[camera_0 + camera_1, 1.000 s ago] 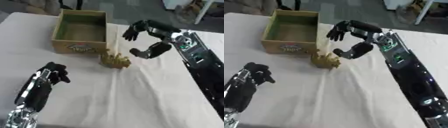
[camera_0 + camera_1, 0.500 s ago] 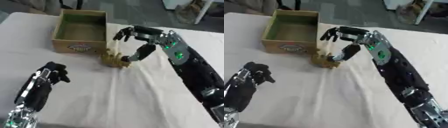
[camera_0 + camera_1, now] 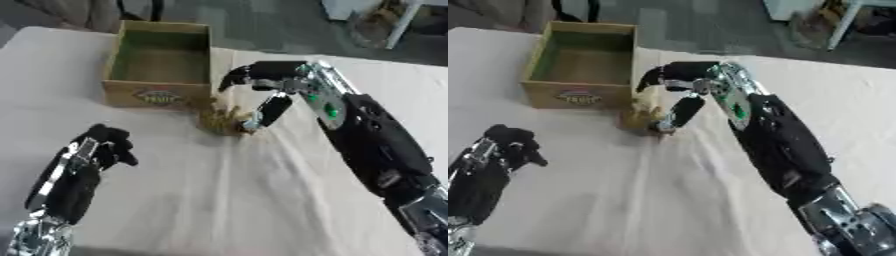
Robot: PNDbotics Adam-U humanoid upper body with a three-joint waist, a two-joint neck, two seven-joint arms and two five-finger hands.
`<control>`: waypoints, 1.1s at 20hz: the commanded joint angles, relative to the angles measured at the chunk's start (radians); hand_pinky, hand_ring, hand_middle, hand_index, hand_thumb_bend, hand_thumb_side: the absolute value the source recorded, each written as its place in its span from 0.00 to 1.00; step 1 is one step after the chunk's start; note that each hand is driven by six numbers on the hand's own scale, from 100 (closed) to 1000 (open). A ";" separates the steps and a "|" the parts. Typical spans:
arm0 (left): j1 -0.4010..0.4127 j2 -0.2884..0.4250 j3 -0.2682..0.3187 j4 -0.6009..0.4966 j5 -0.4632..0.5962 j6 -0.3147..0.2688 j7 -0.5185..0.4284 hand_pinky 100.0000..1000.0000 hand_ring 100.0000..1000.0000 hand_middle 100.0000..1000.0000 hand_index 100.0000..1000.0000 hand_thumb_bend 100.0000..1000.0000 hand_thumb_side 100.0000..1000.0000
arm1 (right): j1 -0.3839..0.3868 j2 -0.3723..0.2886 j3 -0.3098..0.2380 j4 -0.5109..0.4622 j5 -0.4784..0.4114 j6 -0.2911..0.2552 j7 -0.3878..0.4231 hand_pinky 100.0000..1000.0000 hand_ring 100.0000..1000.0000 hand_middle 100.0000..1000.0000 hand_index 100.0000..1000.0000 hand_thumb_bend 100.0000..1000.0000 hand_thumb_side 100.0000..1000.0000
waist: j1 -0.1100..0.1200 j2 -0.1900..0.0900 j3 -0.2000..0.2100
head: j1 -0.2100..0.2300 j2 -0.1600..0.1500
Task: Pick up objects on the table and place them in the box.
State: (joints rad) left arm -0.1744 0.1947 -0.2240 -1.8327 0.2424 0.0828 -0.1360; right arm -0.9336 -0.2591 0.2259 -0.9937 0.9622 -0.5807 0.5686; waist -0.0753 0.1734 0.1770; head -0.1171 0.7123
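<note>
Left hand (image 3: 103,145) sits curled and empty over the near left part of the surface (image 3: 262,200), idle and well apart from the work so the other arm has room. Farther on, the right hand (image 3: 267,87) arches over a small tan object (image 3: 223,120) that lies on the cloth just beside the box's near right corner, fingers bent above it and thumb down against its right side, closing on it but, as I judge, not yet lifting. Beyond stands the open box (image 3: 157,92) near the far edge, nothing visible inside, a short carry away.
</note>
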 commanded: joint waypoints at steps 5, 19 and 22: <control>-0.003 0.010 -0.004 -0.014 0.001 -0.002 -0.004 0.53 0.44 0.46 0.62 0.00 0.70 | -0.018 0.008 -0.020 0.052 0.109 -0.027 -0.044 0.79 0.88 0.88 0.91 0.38 0.55 | 0.010 -0.016 -0.001 | -0.006 0.006; -0.001 0.007 -0.005 -0.014 0.002 -0.001 -0.006 0.53 0.44 0.46 0.62 0.00 0.71 | -0.011 0.033 -0.028 0.116 0.238 -0.027 -0.120 0.77 0.86 0.86 0.88 0.38 0.59 | 0.014 -0.014 0.002 | -0.013 0.006; -0.001 0.007 -0.006 -0.014 0.002 -0.001 -0.006 0.53 0.44 0.46 0.62 0.00 0.71 | -0.010 0.038 -0.032 0.131 0.267 -0.024 -0.141 0.77 0.86 0.85 0.87 0.38 0.61 | 0.014 -0.014 0.003 | -0.014 0.005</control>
State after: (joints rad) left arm -0.1691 0.1946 -0.2294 -1.8326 0.2424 0.0827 -0.1385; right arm -0.9274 -0.2108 0.2036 -0.8616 1.2123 -0.6063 0.4378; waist -0.0692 0.1734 0.1793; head -0.1269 0.7166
